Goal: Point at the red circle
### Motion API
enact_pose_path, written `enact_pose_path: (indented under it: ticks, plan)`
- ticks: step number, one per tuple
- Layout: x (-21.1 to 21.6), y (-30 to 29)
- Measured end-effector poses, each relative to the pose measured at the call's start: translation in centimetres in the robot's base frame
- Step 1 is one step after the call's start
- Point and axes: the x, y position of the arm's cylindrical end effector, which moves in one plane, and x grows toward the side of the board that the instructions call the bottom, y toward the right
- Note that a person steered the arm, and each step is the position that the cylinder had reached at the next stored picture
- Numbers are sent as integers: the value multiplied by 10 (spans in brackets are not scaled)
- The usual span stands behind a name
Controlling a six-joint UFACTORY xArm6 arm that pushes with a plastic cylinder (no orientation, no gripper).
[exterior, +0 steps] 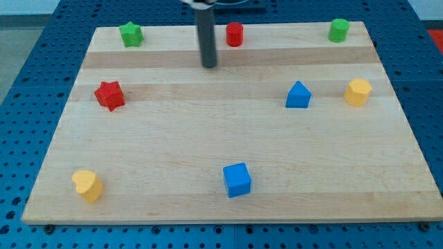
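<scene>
Tip [209, 66] was seen bare, nothing touched; red circle [234, 34] was located just up-right of it, near the board's top edge.

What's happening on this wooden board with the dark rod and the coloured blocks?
My tip, the lower end of a straight dark rod, rests on the wooden board near the view's top. It sits left of and slightly below the red circle block, with a gap between them. The red star block, green star block and other blocks lie scattered, none touched.
</scene>
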Motion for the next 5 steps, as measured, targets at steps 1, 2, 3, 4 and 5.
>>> enact_pose_path:
  ticks: [1,2,3,4,5]
  plan:
    - [-21,47]
    - [-43,78]
    - [-83,78]
    - [-103,59]
    - [-90,47]
